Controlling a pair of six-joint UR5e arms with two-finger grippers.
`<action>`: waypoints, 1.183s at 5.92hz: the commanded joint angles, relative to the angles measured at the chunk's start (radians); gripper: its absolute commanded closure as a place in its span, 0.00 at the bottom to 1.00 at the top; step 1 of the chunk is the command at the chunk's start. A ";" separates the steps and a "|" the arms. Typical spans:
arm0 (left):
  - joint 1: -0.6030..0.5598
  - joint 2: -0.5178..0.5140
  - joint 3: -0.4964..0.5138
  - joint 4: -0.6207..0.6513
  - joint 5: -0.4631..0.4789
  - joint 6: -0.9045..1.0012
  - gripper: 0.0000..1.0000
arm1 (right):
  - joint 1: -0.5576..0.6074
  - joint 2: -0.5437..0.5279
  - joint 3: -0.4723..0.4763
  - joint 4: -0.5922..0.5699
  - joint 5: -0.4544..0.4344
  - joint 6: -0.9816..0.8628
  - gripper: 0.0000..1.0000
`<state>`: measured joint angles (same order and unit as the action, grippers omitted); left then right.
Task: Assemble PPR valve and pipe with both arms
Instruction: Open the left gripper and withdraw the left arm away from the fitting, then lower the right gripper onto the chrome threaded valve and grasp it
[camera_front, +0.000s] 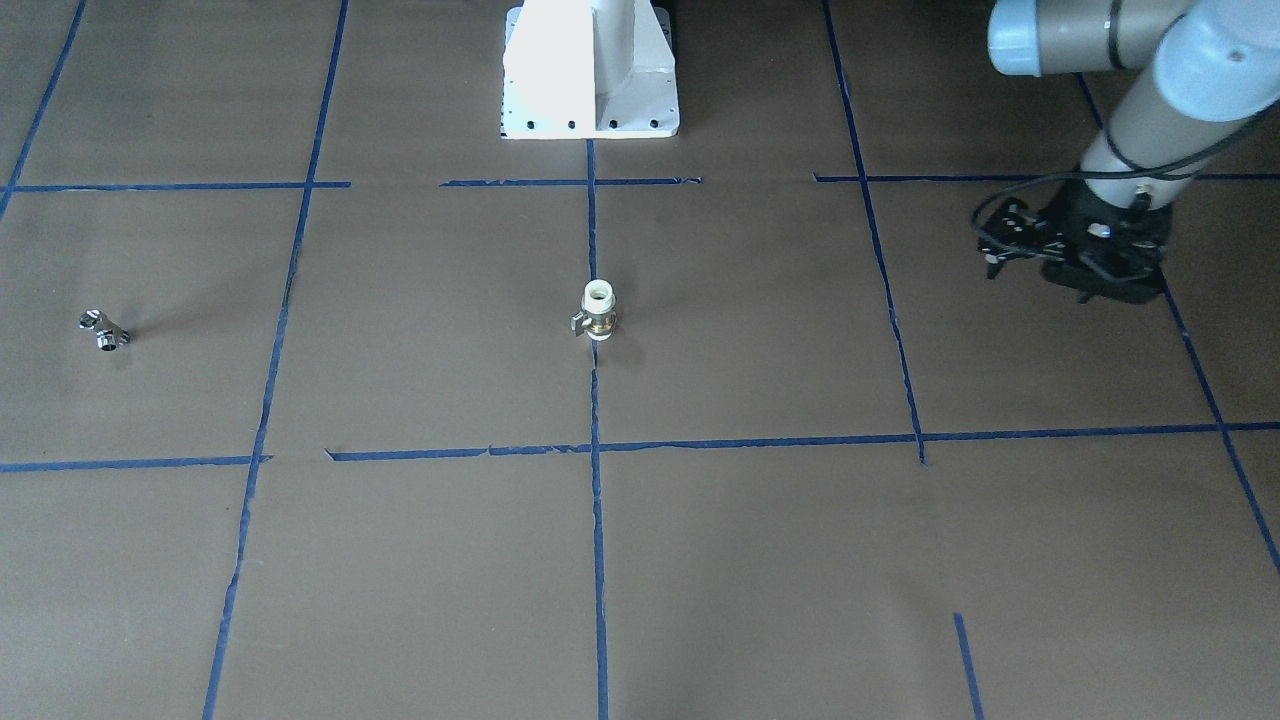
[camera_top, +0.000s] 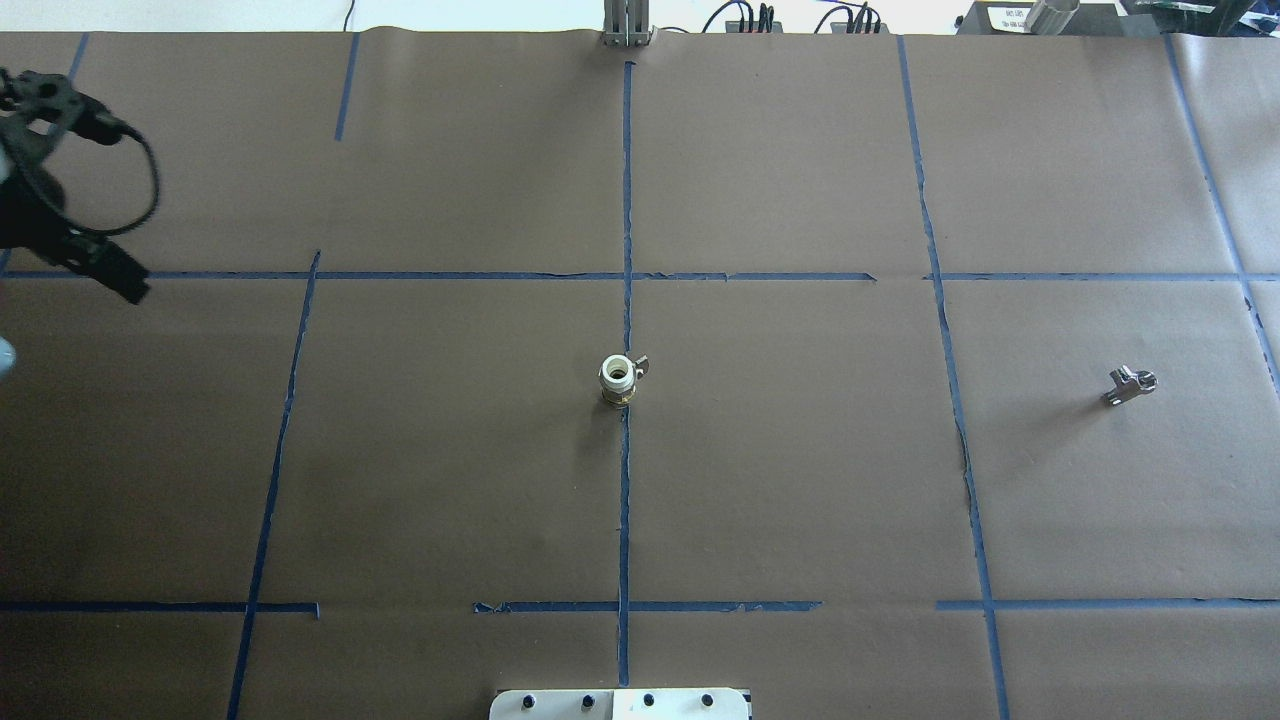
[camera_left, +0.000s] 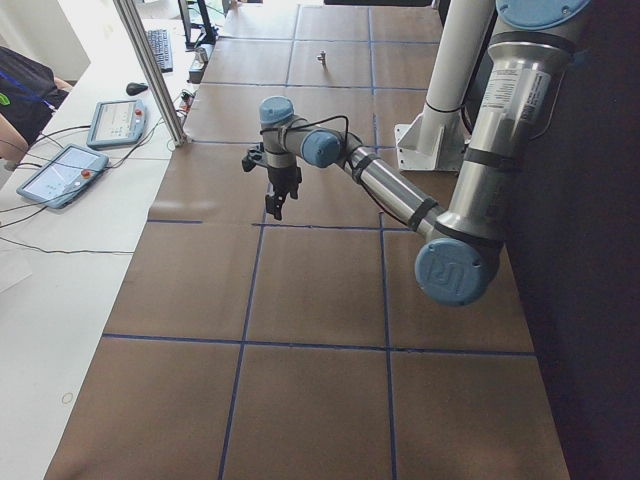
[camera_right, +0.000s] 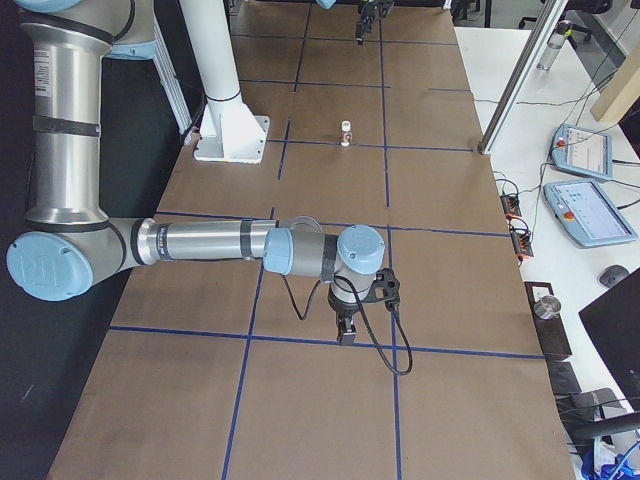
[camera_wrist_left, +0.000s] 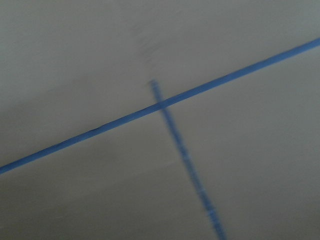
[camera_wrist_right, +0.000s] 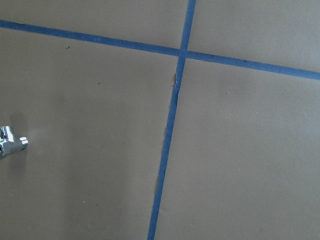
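Note:
The PPR valve (camera_front: 598, 310) stands upright on the centre tape line, white ends, brass band, with its grey lever to one side; it also shows in the overhead view (camera_top: 620, 378). The chrome pipe (camera_front: 105, 330) lies on its side far out on the robot's right (camera_top: 1128, 385), and at the left edge of the right wrist view (camera_wrist_right: 10, 145). My left gripper (camera_top: 125, 283) hangs above the paper far to the left, well apart from both; it is open. My right gripper (camera_right: 345, 335) shows only in the exterior right view, so I cannot tell its state.
Brown paper with blue tape grid lines (camera_top: 627, 480) covers the table. The white robot base (camera_front: 590, 70) stands at the middle of the robot's side. Tablets and cables (camera_right: 575, 175) lie on the white bench beyond the far edge.

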<state>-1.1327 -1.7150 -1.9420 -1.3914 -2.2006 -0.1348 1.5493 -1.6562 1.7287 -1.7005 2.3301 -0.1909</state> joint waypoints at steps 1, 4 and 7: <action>-0.271 0.177 0.064 0.002 -0.114 0.320 0.00 | 0.000 0.001 0.000 0.028 0.003 0.007 0.00; -0.498 0.313 0.135 -0.012 -0.163 0.382 0.00 | -0.036 0.001 0.040 0.031 0.035 0.127 0.00; -0.498 0.316 0.138 -0.072 -0.162 0.325 0.00 | -0.303 -0.092 0.037 0.525 -0.020 0.677 0.00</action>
<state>-1.6299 -1.4000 -1.8036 -1.4538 -2.3625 0.1962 1.3374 -1.7134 1.7711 -1.3435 2.3388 0.3044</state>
